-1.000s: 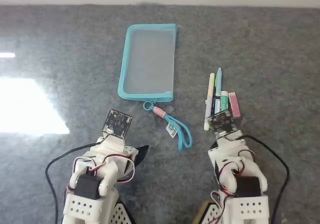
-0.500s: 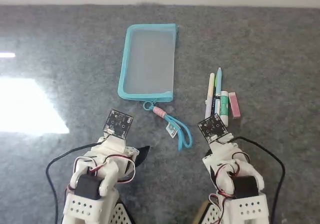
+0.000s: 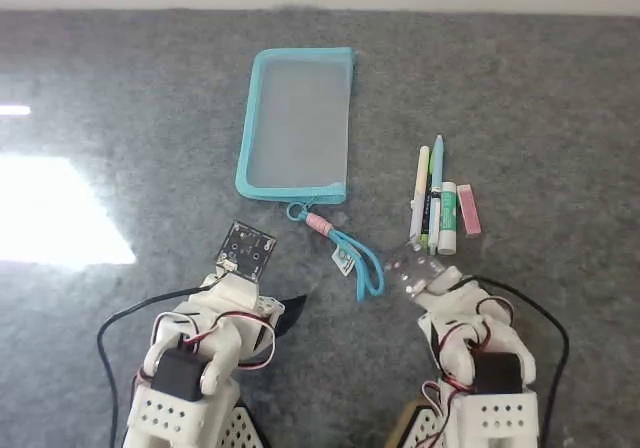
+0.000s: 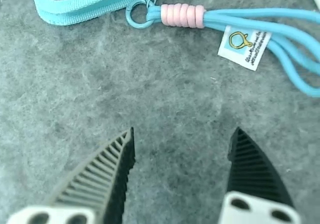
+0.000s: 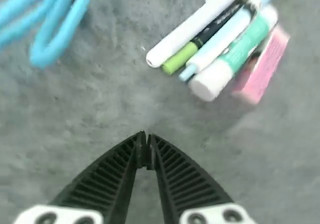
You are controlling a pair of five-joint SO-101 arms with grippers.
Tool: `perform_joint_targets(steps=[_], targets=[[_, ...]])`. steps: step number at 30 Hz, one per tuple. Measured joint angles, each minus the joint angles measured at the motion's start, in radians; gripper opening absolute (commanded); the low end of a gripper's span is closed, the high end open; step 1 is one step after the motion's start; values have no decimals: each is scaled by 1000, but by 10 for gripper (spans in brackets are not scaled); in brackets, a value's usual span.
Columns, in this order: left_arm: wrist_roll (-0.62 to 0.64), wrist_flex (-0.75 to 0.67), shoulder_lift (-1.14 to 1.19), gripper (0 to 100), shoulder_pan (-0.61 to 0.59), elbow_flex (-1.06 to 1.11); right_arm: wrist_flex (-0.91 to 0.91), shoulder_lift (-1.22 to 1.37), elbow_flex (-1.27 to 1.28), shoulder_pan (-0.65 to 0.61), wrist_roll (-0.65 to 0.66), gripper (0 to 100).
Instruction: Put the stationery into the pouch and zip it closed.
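Note:
A flat turquoise mesh pouch [image 3: 297, 123] lies at the table's middle, its zipper ring [image 4: 136, 15] on the near end. From the ring trail pink beads [image 4: 182, 15], a white tag [image 4: 245, 41] and a blue strap [image 3: 365, 263]. The stationery lies bunched to the right: a pale pen [image 3: 420, 193], a blue pen [image 3: 437, 168], a white-and-green tube [image 3: 448, 218] and a pink eraser [image 3: 468, 209]. My left gripper [image 4: 184, 134] is open and empty, just short of the ring and beads. My right gripper [image 5: 145, 136] is shut and empty, a little short of the pens' near ends [image 5: 177, 59].
Grey felt-like table top [image 3: 560, 108] all around. A bright glare patch [image 3: 50, 213] lies on the left. Both arm bases [image 3: 190, 388] stand at the near edge. The blue strap loop [image 5: 55, 19] lies off to one side of my right gripper.
The right arm has turned its gripper somewhat, almost in place. The left arm has barely moved.

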Motion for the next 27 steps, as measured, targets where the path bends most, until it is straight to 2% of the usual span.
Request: perform_joint_targets(steps=[4, 10, 15, 18, 21, 24, 27], targets=[[-87, -75, 0, 290, -75, 0, -51, 0, 0, 11, -26, 33], [-91, -235, 0, 290, -356, -2, -44, 14, -129, 8, -133, 270], [-48, -241, 0, 290, -454, -91, -44, 207, -338, 5, -201, 226], [-23, -190, 0, 290, -460, -210, -18, 433, -529, -69, -261, 205], [-15, -133, 58, 290, -463, -371, 52, 736, -750, -195, -321, 205], [2, -98, 221, 290, -462, -509, 89, 1023, -944, -334, -345, 205], [54, -75, 450, 290, -463, -611, 49, 1254, -1017, -445, -351, 214]])
